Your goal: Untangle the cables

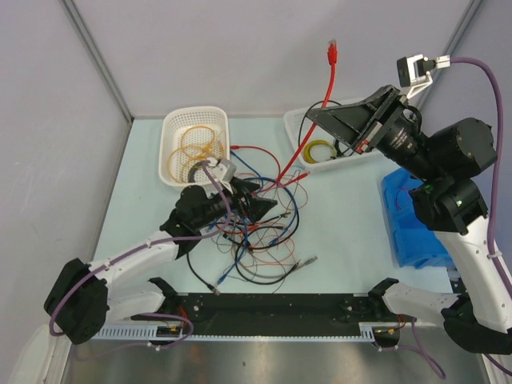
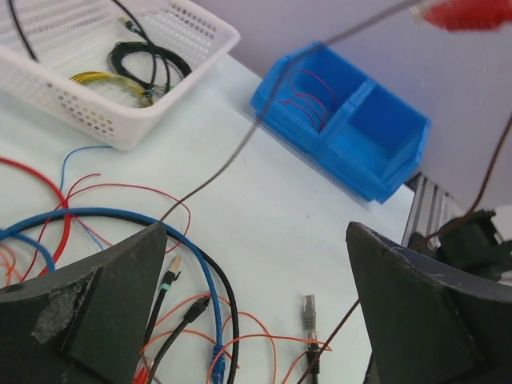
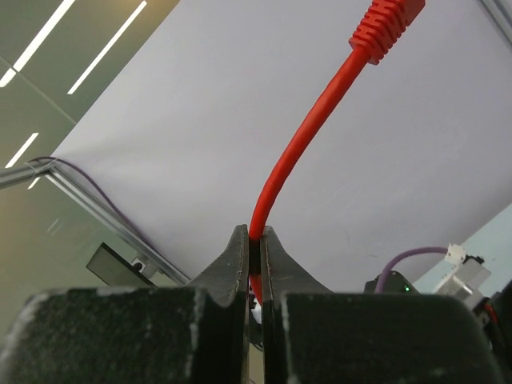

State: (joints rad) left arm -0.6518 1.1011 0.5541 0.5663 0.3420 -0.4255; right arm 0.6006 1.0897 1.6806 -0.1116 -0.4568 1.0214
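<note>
Heaped mid-table (image 1: 344, 224) in a loose tangle of cables (image 1: 256, 232): red, blue, orange and black strands looped through one another, small plugs at the loose ends. Rising out of that heap toward the far right, one red cable (image 1: 328, 84), pinched between the fully closed jaws of the right gripper (image 3: 254, 248), its red plug standing up past the fingertips against the back wall. Well above the tangle, the left gripper (image 2: 256, 264), jaws spread as wide as they go and gripping nothing, blue and black strands lying on the table between and below its fingers (image 2: 104, 296). Behind the heap to the left, a white left basket (image 1: 172, 128) with orange loops coiled inside. Behind to the right, under the raised right gripper, a white right basket (image 1: 292, 120) holding a yellow coil (image 1: 320, 150) and a black one. Well to the right, a blue bin (image 2: 384, 160) of two compartments, thin red wire in the farther one.
</note>
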